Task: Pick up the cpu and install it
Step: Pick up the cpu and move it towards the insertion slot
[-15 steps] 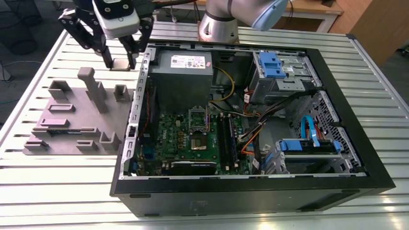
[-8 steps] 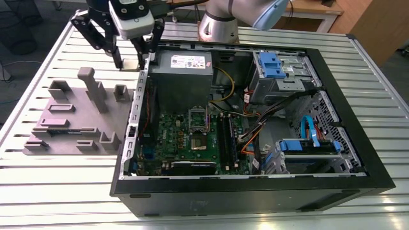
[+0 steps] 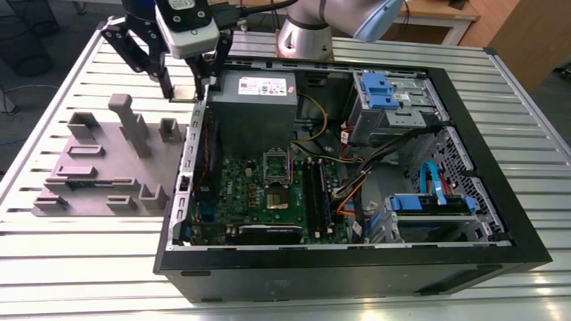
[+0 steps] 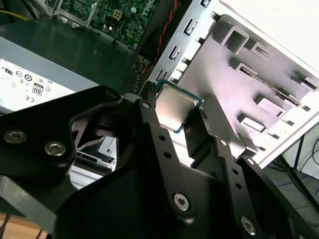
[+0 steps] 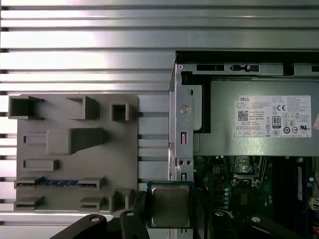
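Tool (image 3: pixel 184 91) clenched on cpu (image 5: pixel 170 205), raised over computer case (image 5: pixel 174 149) side-wall edge; tray (image 5: pixel 127 149) beside, touching neither

Workshop corner, evenly lit
Ribbed silver aluminium table (image 3: pixel 71 241); brown wooden cabinet (image 3: pixel 526 33) at the exterior view's upper right (dark floor (image 3: pixel 23 97) upper left).

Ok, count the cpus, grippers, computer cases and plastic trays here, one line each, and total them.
cpu: 1
gripper: 1
computer case: 1
plastic tray: 1
Total: 4
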`<state>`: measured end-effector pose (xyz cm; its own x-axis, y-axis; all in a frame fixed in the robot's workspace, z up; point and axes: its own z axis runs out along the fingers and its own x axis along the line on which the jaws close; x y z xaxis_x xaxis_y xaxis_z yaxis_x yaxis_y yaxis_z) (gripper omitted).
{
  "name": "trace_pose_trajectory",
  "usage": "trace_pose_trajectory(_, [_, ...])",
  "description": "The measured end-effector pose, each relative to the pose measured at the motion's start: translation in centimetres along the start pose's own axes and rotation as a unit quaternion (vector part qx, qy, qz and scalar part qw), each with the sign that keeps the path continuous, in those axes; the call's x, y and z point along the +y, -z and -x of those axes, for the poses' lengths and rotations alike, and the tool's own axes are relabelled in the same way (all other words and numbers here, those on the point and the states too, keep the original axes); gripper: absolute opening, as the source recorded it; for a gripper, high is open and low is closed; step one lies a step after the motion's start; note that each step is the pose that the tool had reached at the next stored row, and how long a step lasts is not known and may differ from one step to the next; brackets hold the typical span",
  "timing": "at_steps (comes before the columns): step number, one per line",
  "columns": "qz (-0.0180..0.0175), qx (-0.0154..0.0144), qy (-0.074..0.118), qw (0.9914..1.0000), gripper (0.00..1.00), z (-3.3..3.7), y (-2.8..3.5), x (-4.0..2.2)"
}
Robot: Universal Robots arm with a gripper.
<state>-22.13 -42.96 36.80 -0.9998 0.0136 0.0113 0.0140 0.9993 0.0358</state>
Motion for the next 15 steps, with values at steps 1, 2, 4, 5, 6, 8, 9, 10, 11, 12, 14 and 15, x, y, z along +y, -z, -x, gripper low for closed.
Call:
trace_pose_trajectory(1, [0.0000, 0.0000, 0.000, 1.00000, 0.47, 0.01, 0.01, -0.13])
trace_pose_trajectory(2, [0.0000, 0.0000, 0.000, 1.00000, 0.47, 0.01, 0.01, -0.26])
trace_pose_trajectory(4, [0.0000, 0.0000, 0.000, 1.00000, 0.47, 0.02, 0.02, -0.55])
trace_pose_trajectory(5, [0.0000, 0.0000, 0.000, 1.00000, 0.47, 0.03, 0.03, -0.69])
trace_pose_trajectory(6, [0.0000, 0.0000, 0.000, 1.00000, 0.47, 0.03, 0.03, -0.83])
trace_pose_trajectory(8, [0.0000, 0.0000, 0.000, 1.00000, 0.47, 0.05, 0.04, -1.06])
trace_pose_trajectory(9, [0.0000, 0.0000, 0.000, 1.00000, 0.47, 0.06, 0.04, -1.15])
trace_pose_trajectory(10, [0.0000, 0.0000, 0.000, 1.00000, 0.47, 0.07, 0.04, -1.21])
trace_pose_trajectory(11, [0.0000, 0.0000, 0.000, 1.00000, 0.47, 0.07, 0.04, -1.26])
trace_pose_trajectory(12, [0.0000, 0.0000, 0.000, 1.00000, 0.47, 0.09, 0.04, -1.30])
trace_pose_trajectory(14, [0.0000, 0.0000, 0.000, 1.00000, 0.47, 0.21, 0.04, -1.31])
trace_pose_trajectory(15, [-0.0001, 0.0000, 0.000, 1.00000, 0.47, 0.37, 0.05, -1.32])
